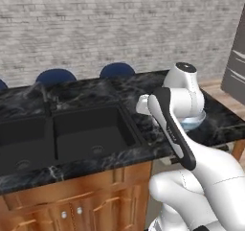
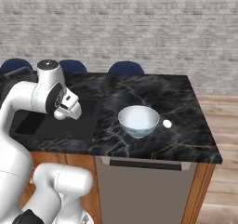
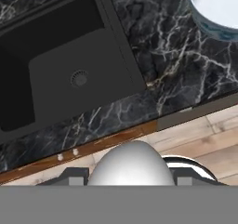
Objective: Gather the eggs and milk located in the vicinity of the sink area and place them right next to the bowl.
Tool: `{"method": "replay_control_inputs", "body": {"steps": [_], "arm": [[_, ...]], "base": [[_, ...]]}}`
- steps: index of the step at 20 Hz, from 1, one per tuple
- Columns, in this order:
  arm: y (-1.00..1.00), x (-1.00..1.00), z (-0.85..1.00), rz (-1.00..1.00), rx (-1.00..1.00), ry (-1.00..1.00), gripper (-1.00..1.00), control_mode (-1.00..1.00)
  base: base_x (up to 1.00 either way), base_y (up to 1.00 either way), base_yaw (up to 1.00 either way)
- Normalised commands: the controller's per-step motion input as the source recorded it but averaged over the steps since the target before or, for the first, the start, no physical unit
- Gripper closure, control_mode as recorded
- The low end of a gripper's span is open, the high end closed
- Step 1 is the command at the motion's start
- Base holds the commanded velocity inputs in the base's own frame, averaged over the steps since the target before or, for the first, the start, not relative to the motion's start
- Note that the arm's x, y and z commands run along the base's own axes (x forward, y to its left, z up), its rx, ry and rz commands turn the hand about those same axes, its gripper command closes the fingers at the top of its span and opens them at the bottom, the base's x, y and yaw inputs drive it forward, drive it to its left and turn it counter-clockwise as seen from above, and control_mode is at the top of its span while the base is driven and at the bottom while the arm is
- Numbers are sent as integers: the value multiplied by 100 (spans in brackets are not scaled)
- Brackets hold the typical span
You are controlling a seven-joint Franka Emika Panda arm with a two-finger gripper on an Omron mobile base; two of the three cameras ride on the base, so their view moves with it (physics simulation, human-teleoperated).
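Black marble countertop (image 2: 158,95) with white veining runs in front of a pale grey brick wall (image 2: 139,23), carried on brown wooden cabinets (image 1: 86,196). The two-finger gripper (image 2: 65,112) of the white arm hangs above the counter, over the near right-hand corner of the black recessed double-basin sink (image 1: 72,134), holding a white egg. Its jaws are apart; the egg can be made out between them.

In the hand view, a sink basin with a round drain lies below and ahead of the hand to one side. The round, deep white bowl with a pale blue outside (image 2: 138,121) stands on the marble on the hand's other side, well apart from it. Another small plain white egg (image 2: 167,123) rests just beside the bowl, on its side away from the hand. Three dark blue rounded stool backs (image 2: 125,68) rise beyond the counter's far edge.
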Motion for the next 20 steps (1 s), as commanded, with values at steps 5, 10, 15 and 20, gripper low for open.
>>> {"method": "replay_control_inputs", "body": {"steps": [5,10,15,20], "arm": [[0,0,0,0,0,0,100,100],[0,0,0,0,0,0,100,100],[0,0,0,0,0,0,100,100],[0,0,0,0,0,0,100,100]], "base": [[0,-62,-3],[0,-58,-3],[0,-59,-3],[0,-54,-2]]}}
